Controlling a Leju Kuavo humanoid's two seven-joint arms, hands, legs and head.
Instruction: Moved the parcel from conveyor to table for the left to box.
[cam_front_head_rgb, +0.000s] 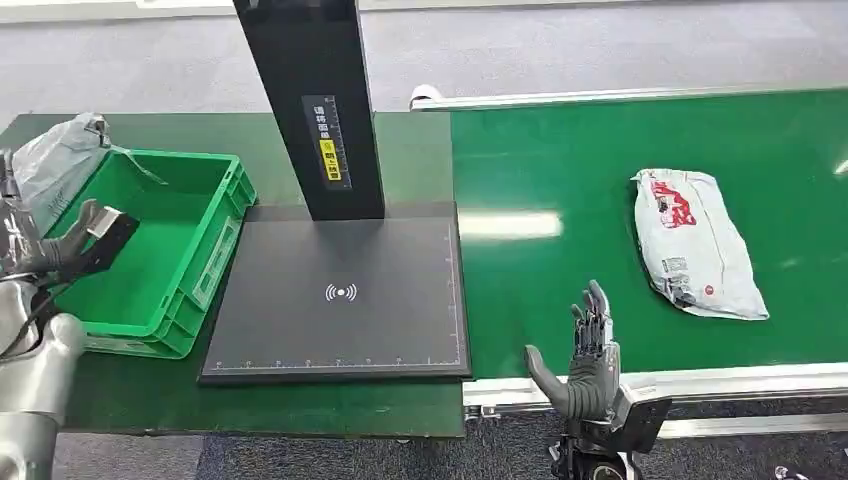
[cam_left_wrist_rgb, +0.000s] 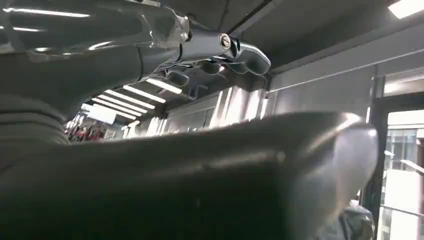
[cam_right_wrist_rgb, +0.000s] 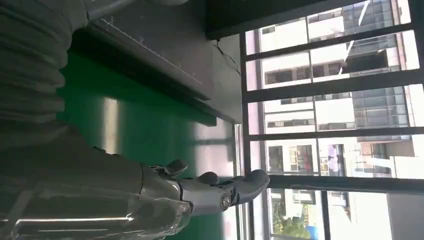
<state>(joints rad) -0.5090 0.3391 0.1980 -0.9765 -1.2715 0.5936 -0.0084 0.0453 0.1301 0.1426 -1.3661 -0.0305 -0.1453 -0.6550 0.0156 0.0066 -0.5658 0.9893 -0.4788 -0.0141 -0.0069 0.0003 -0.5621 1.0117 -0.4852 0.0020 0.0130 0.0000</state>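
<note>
Parcel (cam_front_head_rgb: 698, 243), a grey-white plastic mailer bag with red print, lies flat on the green conveyor belt (cam_front_head_rgb: 560, 170), toward its right side and well apart from both hands. The right hand (cam_front_head_rgb: 583, 360) stands upright at the near edge of the belt, fingers straight and spread, thumb out to the side, holding nothing; the right wrist view shows the same fingers (cam_right_wrist_rgb: 240, 187) extended over the green surface. The left hand (cam_front_head_rgb: 62, 245) hovers at the near left rim of the green plastic crate (cam_front_head_rgb: 200, 250), fingers apart and empty. A grey plastic bag (cam_front_head_rgb: 55, 160) rests against the crate's far left corner. Between crate and belt sits a black scanning platform (cam_front_head_rgb: 340, 300) with a black upright column (cam_front_head_rgb: 315, 100) rising from its rear.
</note>
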